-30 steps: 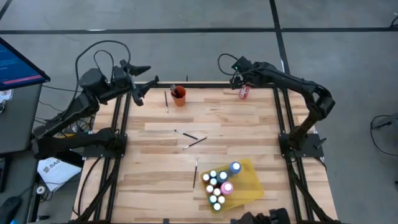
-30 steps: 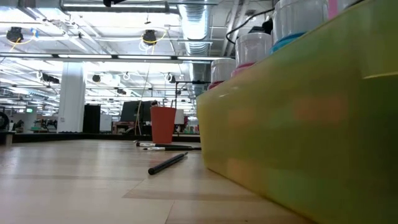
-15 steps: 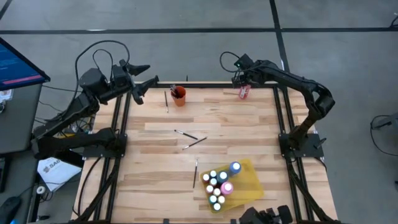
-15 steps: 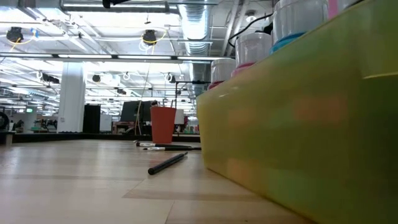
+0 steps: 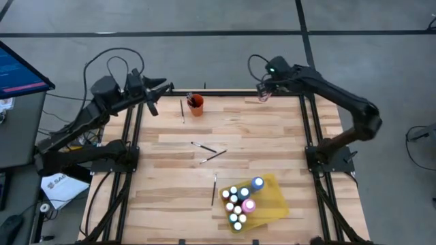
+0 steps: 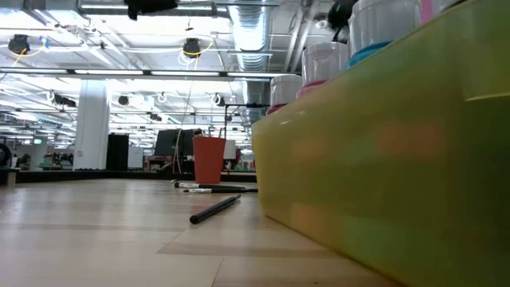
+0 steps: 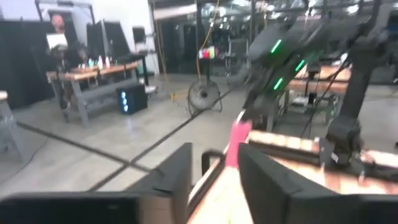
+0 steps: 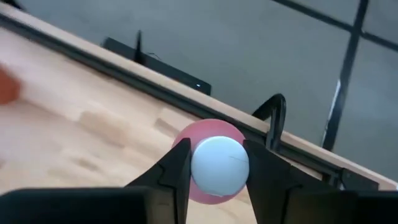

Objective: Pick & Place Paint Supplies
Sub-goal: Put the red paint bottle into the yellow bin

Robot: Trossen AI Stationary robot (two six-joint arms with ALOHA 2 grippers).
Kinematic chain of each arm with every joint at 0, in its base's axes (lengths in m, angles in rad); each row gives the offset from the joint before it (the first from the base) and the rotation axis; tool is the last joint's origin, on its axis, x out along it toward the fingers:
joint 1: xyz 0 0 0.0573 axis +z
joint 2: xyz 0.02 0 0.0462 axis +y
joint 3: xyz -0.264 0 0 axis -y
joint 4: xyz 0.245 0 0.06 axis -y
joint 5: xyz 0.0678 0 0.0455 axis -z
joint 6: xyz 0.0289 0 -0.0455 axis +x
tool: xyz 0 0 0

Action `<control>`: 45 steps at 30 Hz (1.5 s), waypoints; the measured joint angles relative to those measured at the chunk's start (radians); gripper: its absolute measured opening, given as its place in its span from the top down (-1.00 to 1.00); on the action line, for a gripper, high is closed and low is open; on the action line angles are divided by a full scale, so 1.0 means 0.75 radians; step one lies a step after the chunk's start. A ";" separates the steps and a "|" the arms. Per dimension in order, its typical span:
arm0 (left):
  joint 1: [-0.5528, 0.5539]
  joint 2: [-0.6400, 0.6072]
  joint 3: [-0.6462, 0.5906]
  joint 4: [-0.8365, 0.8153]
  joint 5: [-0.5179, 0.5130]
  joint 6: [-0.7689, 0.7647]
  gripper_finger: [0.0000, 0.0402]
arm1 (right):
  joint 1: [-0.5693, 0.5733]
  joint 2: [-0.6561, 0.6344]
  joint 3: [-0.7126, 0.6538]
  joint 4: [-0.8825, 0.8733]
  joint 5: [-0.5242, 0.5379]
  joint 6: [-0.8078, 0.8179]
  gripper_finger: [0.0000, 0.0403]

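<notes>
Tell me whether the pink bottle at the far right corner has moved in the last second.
Yes. The right tool has closed on the pink bottle and lifted it off the table, shifting it slightly toward the far edge.

Yellow tray (image 6: pixel 382 151) and its paint bottles (image 6: pixel 381 28) cut off by the low view's edge.

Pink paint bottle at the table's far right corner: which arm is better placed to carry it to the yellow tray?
Right. The right gripper is closed on the pink paint bottle. The left gripper hangs open at the far left corner, across the table from the yellow tray.
</notes>
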 joint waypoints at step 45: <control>0.009 0.000 -0.220 0.136 -0.166 -0.070 0.65 | 1.911 0.269 0.017 -0.543 0.061 1.467 0.44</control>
